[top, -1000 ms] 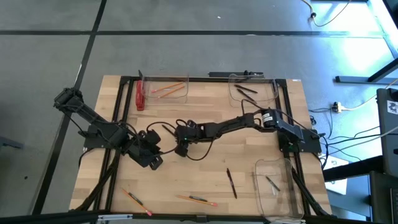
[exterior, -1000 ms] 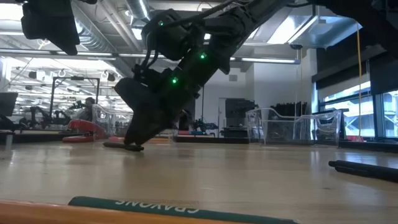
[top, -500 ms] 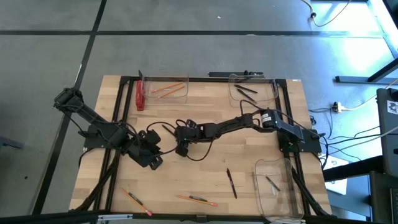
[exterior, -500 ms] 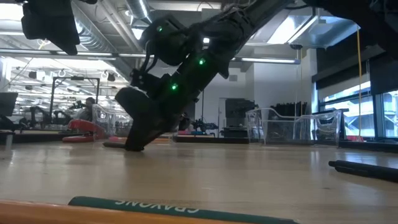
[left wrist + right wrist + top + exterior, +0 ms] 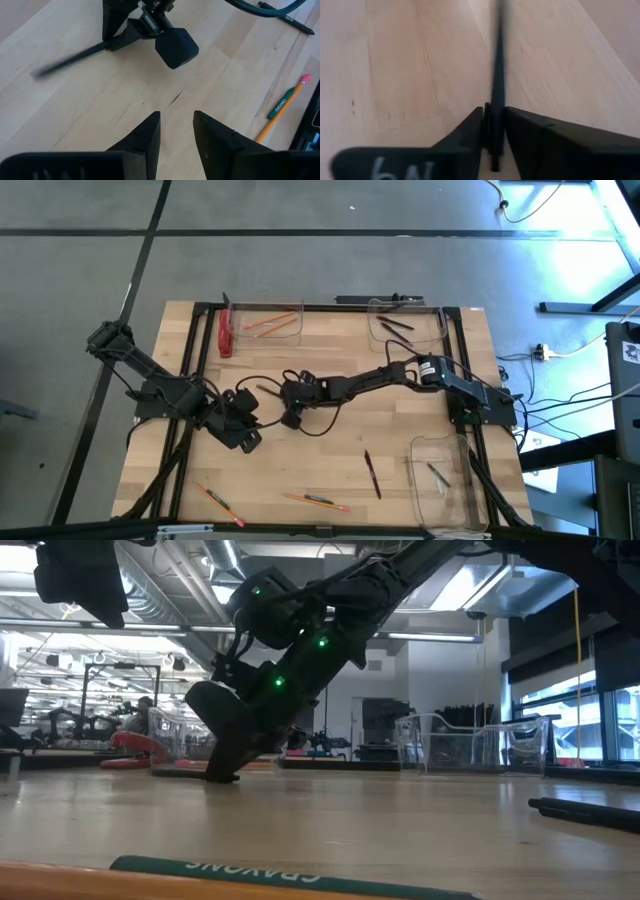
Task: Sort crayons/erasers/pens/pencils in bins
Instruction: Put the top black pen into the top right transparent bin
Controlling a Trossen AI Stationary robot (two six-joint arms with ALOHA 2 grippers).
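Black pen [image 5: 497, 95] clamped between right pincer [image 5: 494, 131] fingers, low on surface [image 5: 400, 440]; grasp step. Next: lift, carry to pen bin [image 5: 407, 323]. Left pincer [image 5: 176, 131] open, idle beside.

The light wooden table [image 5: 330, 450] carries three clear bins: one [image 5: 265, 325] at its far edge beside a flat red bar [image 5: 225, 335], another [image 5: 405, 325] further along that edge, and a third [image 5: 445, 480] at the near right corner. Left of that third bin, a black pen [image 5: 371, 474] lies bare on the wood. Two orange pencils [image 5: 315, 501] [image 5: 217, 502] lie further left along the near edge.
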